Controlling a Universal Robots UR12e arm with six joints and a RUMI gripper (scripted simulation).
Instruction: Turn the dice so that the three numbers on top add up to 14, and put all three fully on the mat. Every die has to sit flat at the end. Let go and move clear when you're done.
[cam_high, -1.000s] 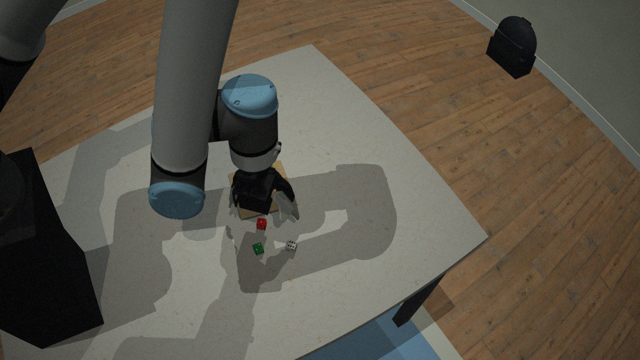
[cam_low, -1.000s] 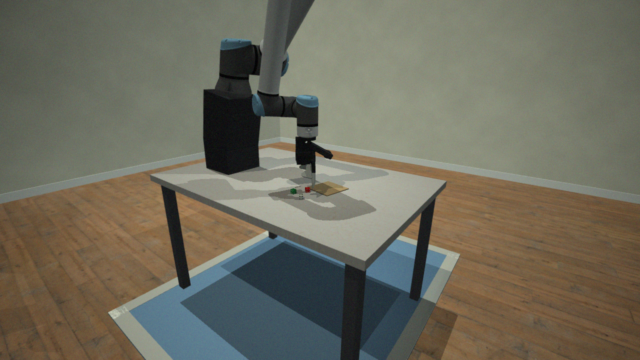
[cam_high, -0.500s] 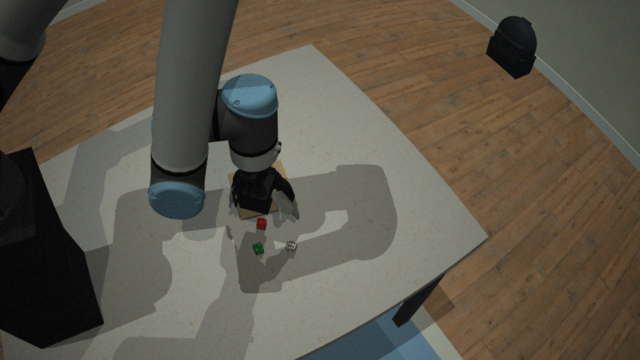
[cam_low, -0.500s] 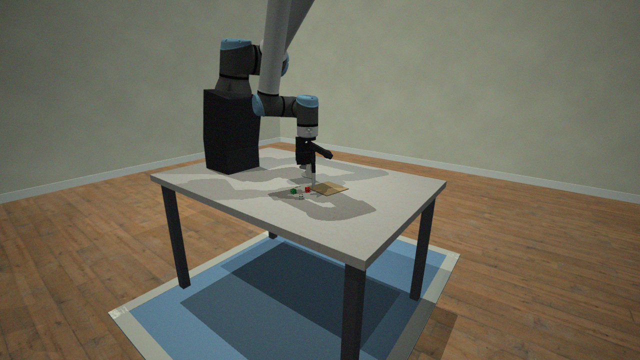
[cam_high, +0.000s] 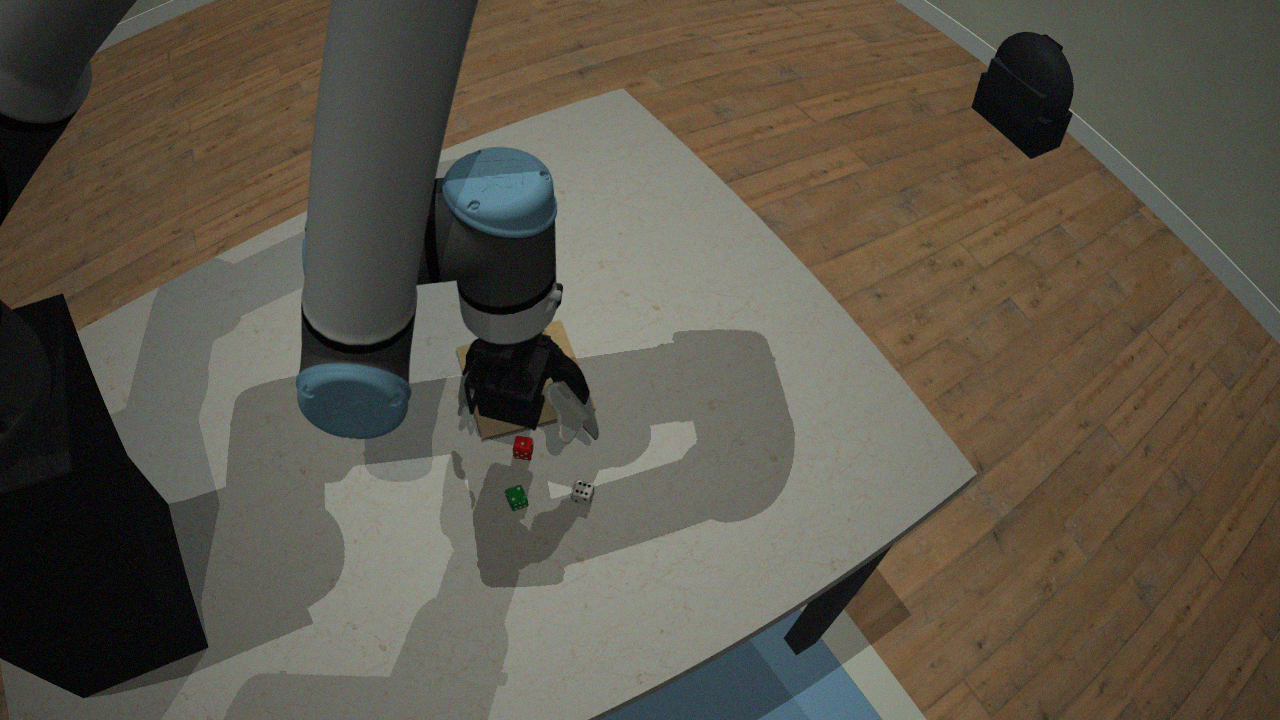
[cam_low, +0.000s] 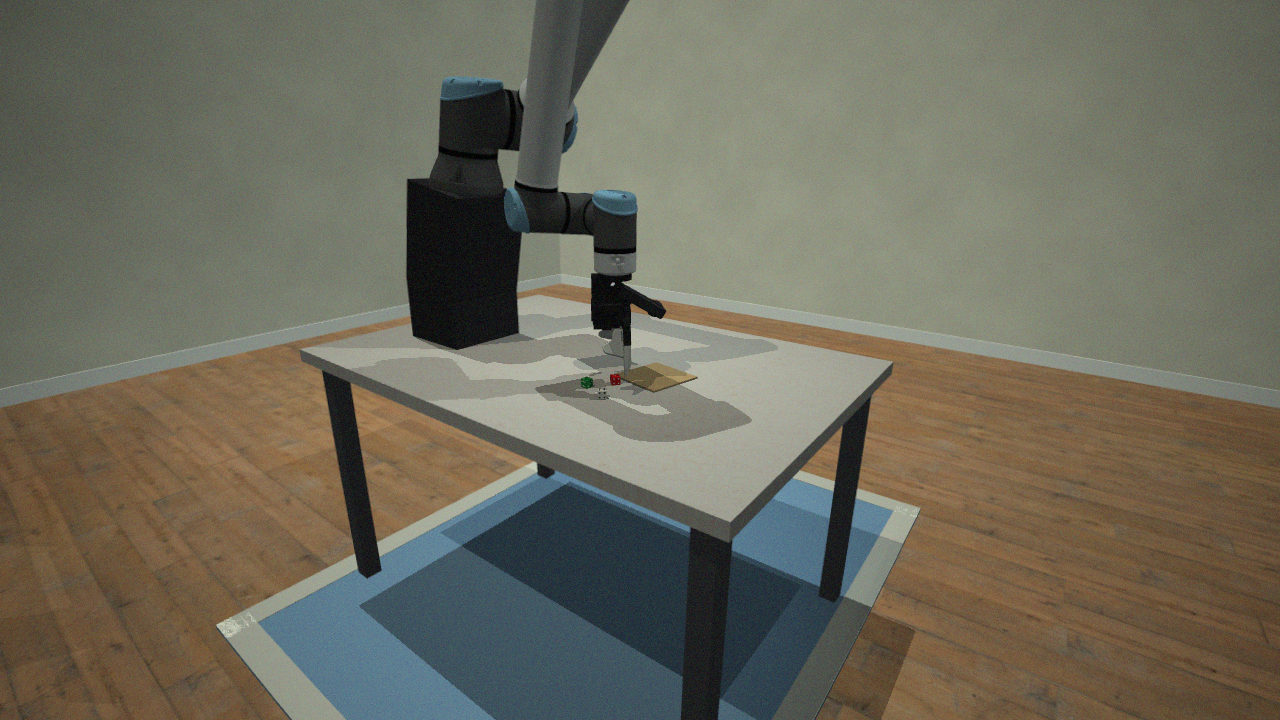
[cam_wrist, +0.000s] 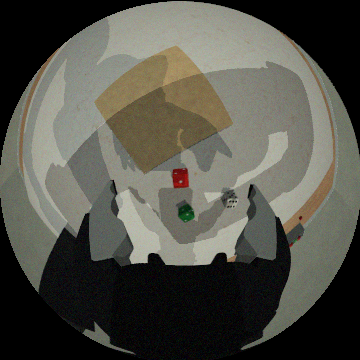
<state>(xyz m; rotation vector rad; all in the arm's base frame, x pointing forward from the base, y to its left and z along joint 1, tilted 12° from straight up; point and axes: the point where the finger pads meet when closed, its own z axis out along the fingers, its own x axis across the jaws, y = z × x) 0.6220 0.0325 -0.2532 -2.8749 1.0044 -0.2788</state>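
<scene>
A red die (cam_high: 522, 447) (cam_low: 614, 379) (cam_wrist: 180, 178) lies flat on the table just off the mat's near edge, one pip on top. A green die (cam_high: 516, 497) (cam_low: 586, 382) (cam_wrist: 186, 213) lies flat farther from the mat; its top seems to show two. A white die (cam_high: 582, 491) (cam_low: 602, 393) (cam_wrist: 230, 200) lies flat to one side, six on top. All three are off the tan mat (cam_high: 562, 336) (cam_low: 671, 377) (cam_wrist: 175, 60). My gripper (cam_high: 531, 427) (cam_low: 620, 362) (cam_wrist: 183, 183) is open and empty, pointing down above the table near the red die and mat edge.
The pale table (cam_high: 716, 268) (cam_low: 501, 402) carries the mat and dice. The black robot pedestal (cam_high: 89, 537) (cam_low: 460, 268) stands at one end of the table. Arm shadows fall across the dice and part of the mat.
</scene>
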